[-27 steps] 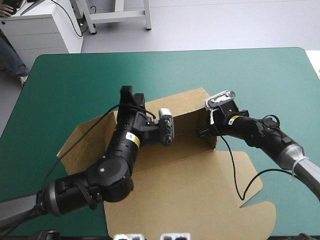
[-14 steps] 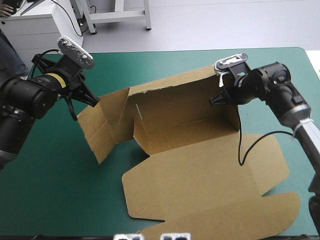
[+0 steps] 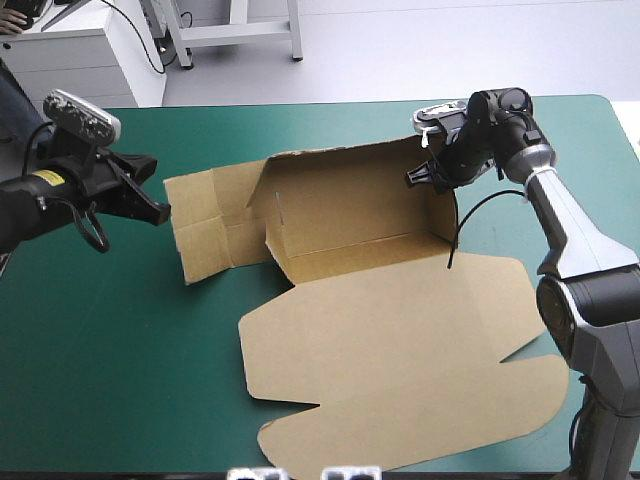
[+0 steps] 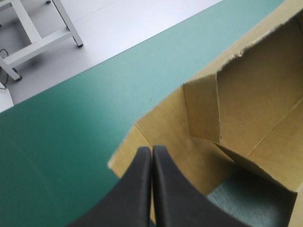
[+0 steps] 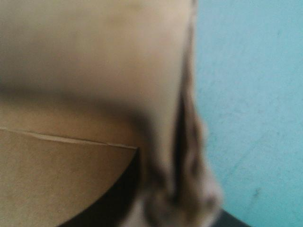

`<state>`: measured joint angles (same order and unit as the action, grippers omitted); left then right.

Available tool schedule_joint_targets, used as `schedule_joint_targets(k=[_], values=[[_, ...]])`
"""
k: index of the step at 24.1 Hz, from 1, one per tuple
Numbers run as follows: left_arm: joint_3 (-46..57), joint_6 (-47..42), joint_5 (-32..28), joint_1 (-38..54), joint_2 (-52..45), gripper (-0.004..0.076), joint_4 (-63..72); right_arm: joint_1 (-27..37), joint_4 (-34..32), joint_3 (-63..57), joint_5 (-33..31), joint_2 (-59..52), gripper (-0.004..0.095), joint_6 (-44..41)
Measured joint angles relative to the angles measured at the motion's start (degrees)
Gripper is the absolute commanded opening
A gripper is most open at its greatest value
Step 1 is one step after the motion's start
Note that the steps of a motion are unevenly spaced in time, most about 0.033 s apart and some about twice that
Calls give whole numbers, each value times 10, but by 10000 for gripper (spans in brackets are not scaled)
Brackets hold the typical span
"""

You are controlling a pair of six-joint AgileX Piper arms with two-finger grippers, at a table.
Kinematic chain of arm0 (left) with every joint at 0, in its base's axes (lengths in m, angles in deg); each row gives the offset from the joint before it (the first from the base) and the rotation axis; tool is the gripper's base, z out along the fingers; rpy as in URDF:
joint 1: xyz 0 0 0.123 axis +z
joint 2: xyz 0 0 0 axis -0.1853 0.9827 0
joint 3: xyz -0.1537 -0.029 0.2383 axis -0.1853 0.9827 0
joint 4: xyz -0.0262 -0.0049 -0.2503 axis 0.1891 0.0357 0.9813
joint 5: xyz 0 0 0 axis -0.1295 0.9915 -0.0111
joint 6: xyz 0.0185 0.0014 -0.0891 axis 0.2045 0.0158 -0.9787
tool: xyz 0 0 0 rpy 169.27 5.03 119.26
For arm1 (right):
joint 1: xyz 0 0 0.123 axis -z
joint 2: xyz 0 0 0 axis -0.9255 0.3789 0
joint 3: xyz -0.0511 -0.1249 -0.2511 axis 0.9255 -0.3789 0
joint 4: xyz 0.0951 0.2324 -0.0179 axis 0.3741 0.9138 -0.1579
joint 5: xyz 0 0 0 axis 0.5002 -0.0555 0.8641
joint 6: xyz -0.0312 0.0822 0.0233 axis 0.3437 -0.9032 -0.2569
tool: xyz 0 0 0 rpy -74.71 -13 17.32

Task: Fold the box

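Holding the right end up looks like the whole job of the right gripper (image 3: pixel 414 179): it sits at the top corner where the back wall (image 3: pixel 350 195) of the box (image 3: pixel 330 250) ends. In its wrist view the brown board runs edge-on between the fingers, so I read them as pinching the board. That view is blurry, so this is a judgement, not a certainty. That pinch holds the back wall upright while the other side gets worked. The left gripper (image 3: pixel 158 210) is at the outer edge of the left flap (image 3: pixel 205 225), its fingers (image 4: pixel 135 189) pressed together into one point. The flap shows face-on past the tip, not between them, so it isn't gripping; can't tell if the tip touches the board. The flap lies spread low toward the left edge of the worktop (image 3: pixel 100 350), so my guess is the next job is raising it and tucking it in. The box sits mid-worktop, with the lid panel (image 3: pixel 400 370) flat on the teal-green cover toward the near edge. A floor strip runs along the foot of the back wall. As a container: one long wall standing, left end open, nothing inside — bare board. The fold is early-to-mid by my read.
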<state>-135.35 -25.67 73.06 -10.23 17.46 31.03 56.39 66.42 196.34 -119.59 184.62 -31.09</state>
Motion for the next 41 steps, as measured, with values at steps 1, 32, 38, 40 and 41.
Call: schedule_joint_targets(k=[1, 32, 38, 40, 41], values=[[28, 0, -15, 0, -12, -8, 2, 1, 1, 6, 5, 8, -20, 0], [512, 29, -187, 0, -486, -8, 23, -5, -24, -118, 13, 4, 540, 21], [512, 29, -187, 0, -486, -8, 23, -5, -40, -57, 3, 6, 540, 11], [512, 29, -186, 0, -486, -8, 23, -5, -40, -40, 2, -3, 540, 9], [512, 29, -185, 0, -486, -8, 23, -5, -40, -35, 2, -8, 539, 8]])
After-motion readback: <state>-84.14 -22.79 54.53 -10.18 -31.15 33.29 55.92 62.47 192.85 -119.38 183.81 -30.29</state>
